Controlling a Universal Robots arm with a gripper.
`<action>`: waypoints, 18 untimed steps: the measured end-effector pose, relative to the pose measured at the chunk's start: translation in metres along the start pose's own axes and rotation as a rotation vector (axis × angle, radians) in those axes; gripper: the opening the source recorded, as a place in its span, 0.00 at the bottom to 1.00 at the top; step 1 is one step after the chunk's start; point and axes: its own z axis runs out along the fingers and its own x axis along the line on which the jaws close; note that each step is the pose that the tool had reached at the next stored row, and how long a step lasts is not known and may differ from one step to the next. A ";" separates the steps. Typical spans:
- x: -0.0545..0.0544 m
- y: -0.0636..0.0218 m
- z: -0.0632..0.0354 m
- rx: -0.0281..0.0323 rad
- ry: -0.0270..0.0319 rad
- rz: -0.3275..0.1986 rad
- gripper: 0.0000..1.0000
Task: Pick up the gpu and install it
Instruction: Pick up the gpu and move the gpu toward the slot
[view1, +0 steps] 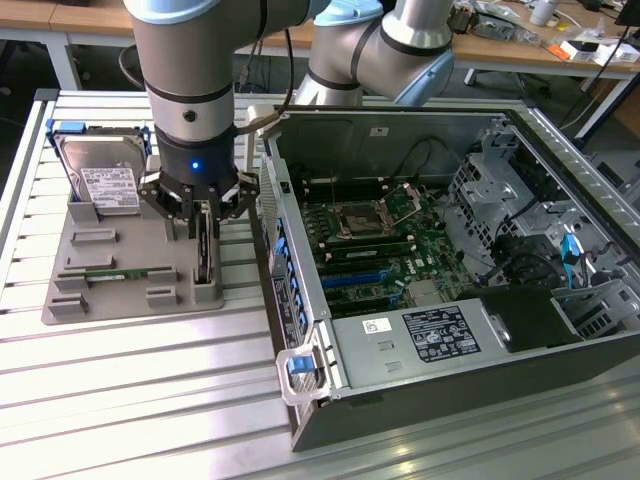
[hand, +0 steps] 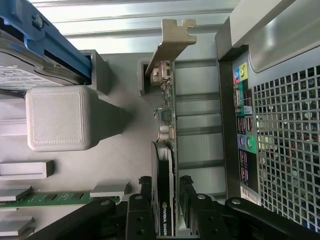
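The gpu (view1: 203, 252) is a slim black card standing on edge in a slot of the grey holder (view1: 120, 305), at the exterior view's left. In the wrist view the gpu (hand: 164, 160) runs lengthwise, with its silver bracket (hand: 172, 37) at the far end. My gripper (view1: 203, 222) hangs straight down over the card. Its black fingers (hand: 145, 187) straddle the card near its fan end, one on each side. The gripper (hand: 165, 187) is open; a thin gap shows beside the card.
The holder also carries a silver hard drive (view1: 100, 180) and a green memory stick (view1: 100, 273). The open computer case (view1: 450, 250) lies just to the exterior view's right, its rear panel (hand: 280, 125) close beside the card. Ribbed metal table (view1: 150, 400) below.
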 end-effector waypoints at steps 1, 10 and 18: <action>0.000 0.0000 0.0000 0.0000 -0.0001 0.000 0.36; 0.000 0.0000 0.0000 0.0000 0.0000 0.000 0.26; 0.000 0.0001 -0.0029 0.0000 0.0000 0.000 0.26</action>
